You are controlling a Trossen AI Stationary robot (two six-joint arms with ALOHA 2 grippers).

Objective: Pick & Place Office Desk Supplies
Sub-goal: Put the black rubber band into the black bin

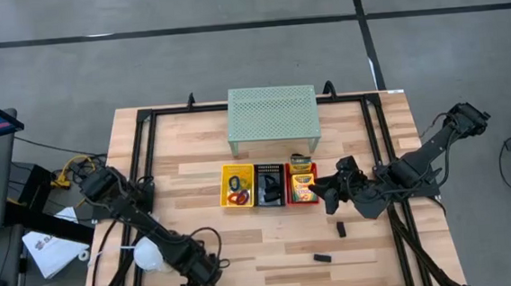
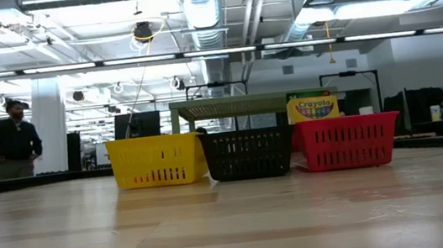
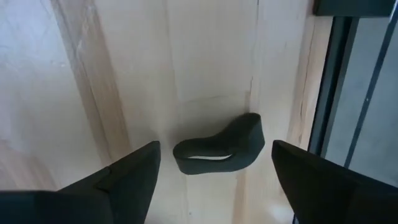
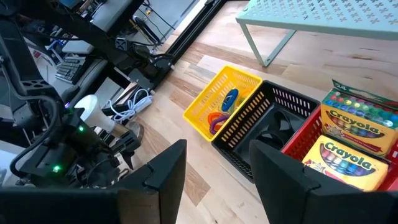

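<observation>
the left claw (image 3: pixel 211 180) hangs low over the near left edge of the worktop (image 1: pixel 272 250), its fingers spread apart on either side of a small black clip (image 3: pixel 219 144) that lies flat on the wood, not gripped. the right claw (image 4: pixel 214 180) hovers just right of 3 baskets at the worktop's middle, its fingers parted and holding nothing. the yellow basket (image 1: pixel 238 187) holds coloured ring bands (image 4: pixel 222 111), the black basket (image 1: pixel 269 185) sits in the middle, and the red basket (image 1: pixel 302 185) holds crayon boxes (image 4: pixel 354 140), while 2 more black clips (image 1: pixel 322 258) lie loose near the right side.
</observation>
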